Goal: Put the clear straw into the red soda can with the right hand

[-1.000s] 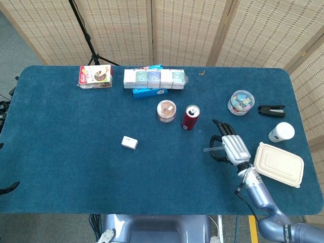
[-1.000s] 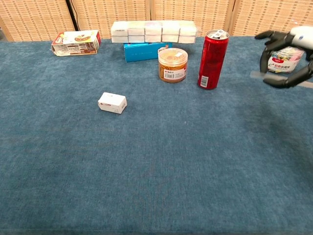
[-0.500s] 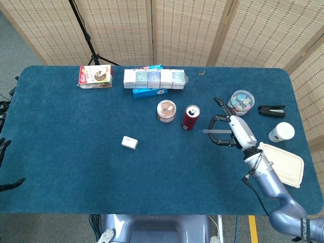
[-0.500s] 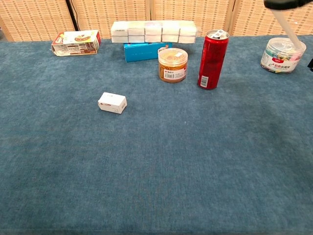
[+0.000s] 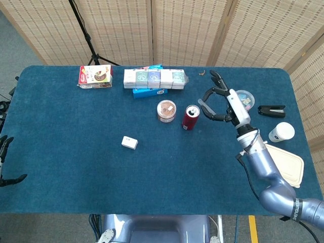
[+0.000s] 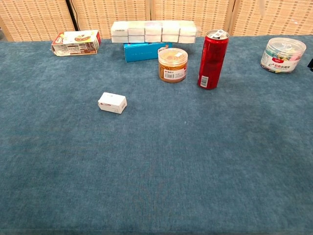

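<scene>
Straw carried toward the can, not yet in.

Clear plastic straw (image 5: 204,108) sits pinched in the curled fingers of the right hand (image 5: 223,104), raised just beside the tall red soda can (image 5: 190,117), which stands upright near the middle of the blue cloth table (image 5: 76,152), closer to its far edge, beside a round amber jar (image 5: 166,110). By my judgement the transport step is in hand; next the straw's lower end must be brought over the can's small top opening and lowered straight in. A second ago the hand hung lower, nearer the right edge; it has since risen toward the can and left the chest view. Left hand (image 5: 6,162) shows only dark fingertips at the left edge; its state cannot be told.
</scene>
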### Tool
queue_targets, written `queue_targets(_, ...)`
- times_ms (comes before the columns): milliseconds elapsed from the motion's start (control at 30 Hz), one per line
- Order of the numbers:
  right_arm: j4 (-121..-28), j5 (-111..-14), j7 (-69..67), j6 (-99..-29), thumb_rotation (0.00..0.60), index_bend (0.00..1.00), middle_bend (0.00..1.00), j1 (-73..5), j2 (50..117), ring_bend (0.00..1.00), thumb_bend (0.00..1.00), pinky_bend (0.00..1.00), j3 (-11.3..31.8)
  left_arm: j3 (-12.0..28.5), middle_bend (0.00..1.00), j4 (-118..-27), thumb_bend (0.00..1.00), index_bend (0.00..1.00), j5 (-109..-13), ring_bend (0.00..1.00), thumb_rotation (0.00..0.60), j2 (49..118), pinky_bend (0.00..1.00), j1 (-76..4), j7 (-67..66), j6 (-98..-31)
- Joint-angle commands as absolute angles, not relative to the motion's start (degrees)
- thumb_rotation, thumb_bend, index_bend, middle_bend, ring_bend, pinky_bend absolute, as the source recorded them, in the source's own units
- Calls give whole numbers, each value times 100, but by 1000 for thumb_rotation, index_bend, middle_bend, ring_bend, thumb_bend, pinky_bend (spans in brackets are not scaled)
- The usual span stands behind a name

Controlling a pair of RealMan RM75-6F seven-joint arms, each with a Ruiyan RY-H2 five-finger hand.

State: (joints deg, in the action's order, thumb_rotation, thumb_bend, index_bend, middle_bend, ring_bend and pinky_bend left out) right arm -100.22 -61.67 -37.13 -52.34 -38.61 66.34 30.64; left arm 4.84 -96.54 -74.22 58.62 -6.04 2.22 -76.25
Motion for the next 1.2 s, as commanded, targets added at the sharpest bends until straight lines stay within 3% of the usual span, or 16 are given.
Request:
queue_targets(33, -9895, -5985, -3802, -5114, 600, 597, 0, -3992, 6705, 0, 523, 0, 3169, 513, 0, -9639, 14, 0, -7355, 0, 600, 5917, 0, -626, 109, -7634)
queue_targets(533, -9400, -5282, -4584, -4737, 600, 604, 0, -4438, 7231, 0, 554, 0, 3660, 547, 0, -9653, 14, 0, -7246, 0, 600, 5915, 0, -642, 137, -7613)
queue_targets(1200, -8943, -4900, -4254, -5076, 600, 609, 0, -4806, 8240, 0, 560, 0, 3649, 552, 0, -9602, 14, 0, -7159, 0, 600, 5854, 0, -674, 300, -7480)
